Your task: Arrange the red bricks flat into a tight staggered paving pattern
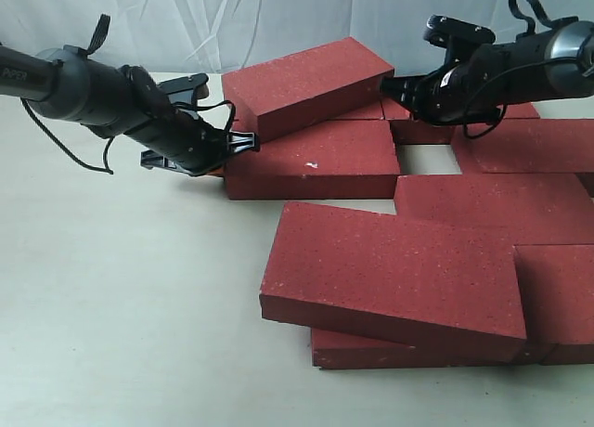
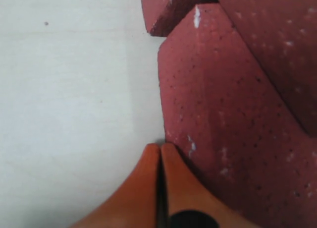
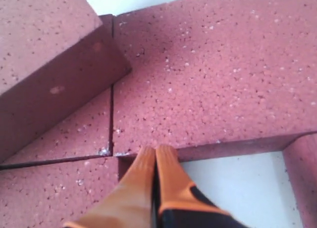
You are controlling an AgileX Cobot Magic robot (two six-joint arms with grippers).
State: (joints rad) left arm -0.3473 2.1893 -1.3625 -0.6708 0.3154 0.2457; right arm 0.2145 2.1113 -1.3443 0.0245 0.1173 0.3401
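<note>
Roughly nine red bricks (image 1: 492,209) by my exterior count, spread from centre to 3 o'clock; two lie tilted on others, at 12 and 6. Left gripper (image 1: 249,144) at 10, right gripper (image 1: 390,85) at 1. Left wrist: I see jaws pressed together, tips touching the chipped brick (image 2: 218,129). Right wrist: jaws pressed together, tips at the edge of one flat brick (image 3: 208,74).
</note>
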